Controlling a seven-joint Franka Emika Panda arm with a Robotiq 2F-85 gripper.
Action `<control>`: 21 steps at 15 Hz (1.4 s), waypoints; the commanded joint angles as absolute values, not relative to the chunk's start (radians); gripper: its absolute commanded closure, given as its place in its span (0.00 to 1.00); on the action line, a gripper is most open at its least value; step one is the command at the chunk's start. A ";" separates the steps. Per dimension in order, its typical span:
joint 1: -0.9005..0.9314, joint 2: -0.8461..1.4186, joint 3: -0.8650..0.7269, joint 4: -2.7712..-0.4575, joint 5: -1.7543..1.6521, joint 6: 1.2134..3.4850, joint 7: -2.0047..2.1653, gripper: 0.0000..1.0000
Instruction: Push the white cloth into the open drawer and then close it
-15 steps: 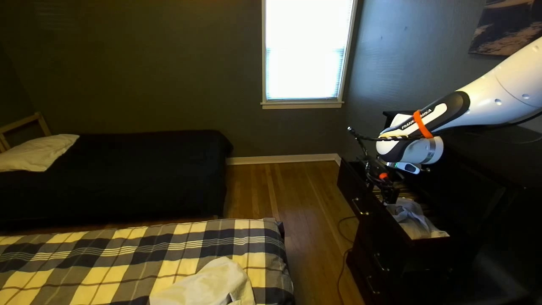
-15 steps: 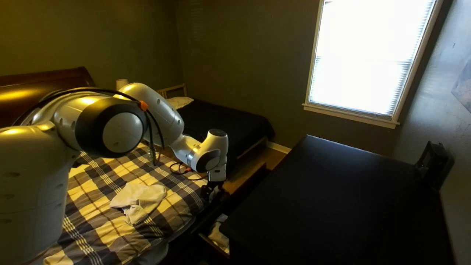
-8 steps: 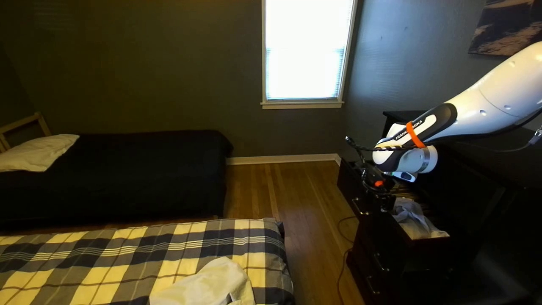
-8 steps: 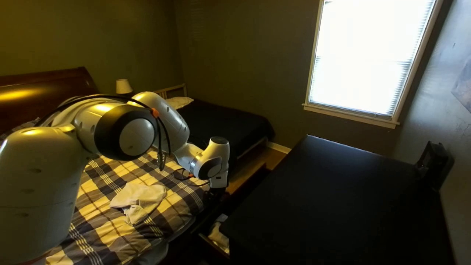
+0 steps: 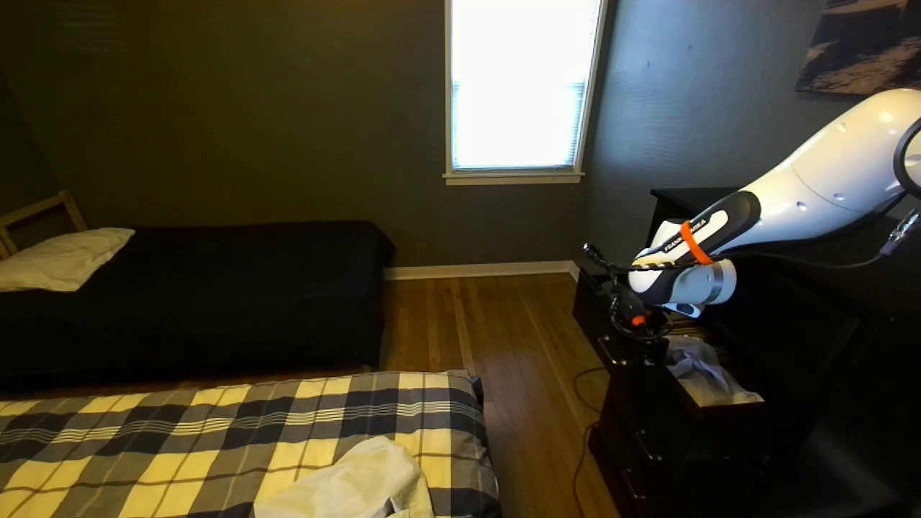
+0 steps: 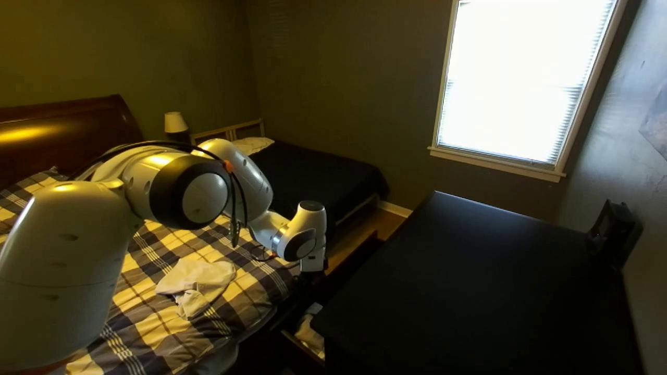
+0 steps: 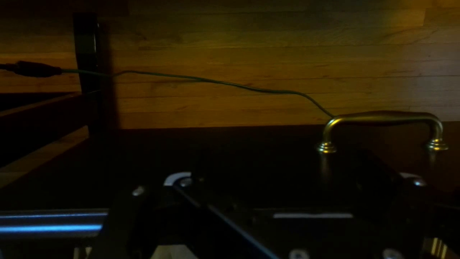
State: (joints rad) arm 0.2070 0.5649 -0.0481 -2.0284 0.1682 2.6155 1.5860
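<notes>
The white cloth (image 5: 701, 374) lies crumpled in the open drawer (image 5: 732, 415) at its near end. It shows partly in an exterior view (image 6: 311, 333), beside the dresser top. In the wrist view a pale patch (image 7: 173, 252) at the bottom edge may be the cloth. The drawer front (image 7: 222, 154) is dark, with a brass handle (image 7: 382, 118). My gripper (image 5: 637, 354) is low at the drawer's front edge, beside the cloth and near the handle. In the wrist view its fingers (image 7: 287, 190) are spread wide with nothing seen between them. Its fingertips are too dark to make out.
The black dresser top (image 6: 469, 276) rises behind the drawer. A plaid bed (image 5: 237, 432) with another pale cloth (image 5: 360, 482) stands opposite. A cable (image 7: 230, 84) lies on the wooden floor (image 5: 514, 374). A dark bed (image 5: 216, 295) is at the back.
My gripper has moved down at the drawer's front edge, beside the cloth. The cloth and the drawer show no visible movement.
</notes>
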 commanded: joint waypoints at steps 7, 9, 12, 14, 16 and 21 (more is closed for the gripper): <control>0.311 0.613 -0.186 -2.005 -0.013 2.645 1.790 0.00; 0.302 0.622 -0.200 -2.006 -0.038 2.665 1.791 0.00; 0.290 0.633 -0.222 -2.011 -0.059 2.712 1.775 0.00; 0.286 0.645 -0.244 -2.013 -0.068 2.755 1.768 0.00; 0.289 0.660 -0.271 -2.013 -0.077 2.780 1.765 0.00; 0.329 0.689 -0.372 -2.012 -0.126 2.774 1.793 0.00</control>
State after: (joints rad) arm 0.2911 0.6610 -0.3064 -2.0154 -0.0777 2.7658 1.7479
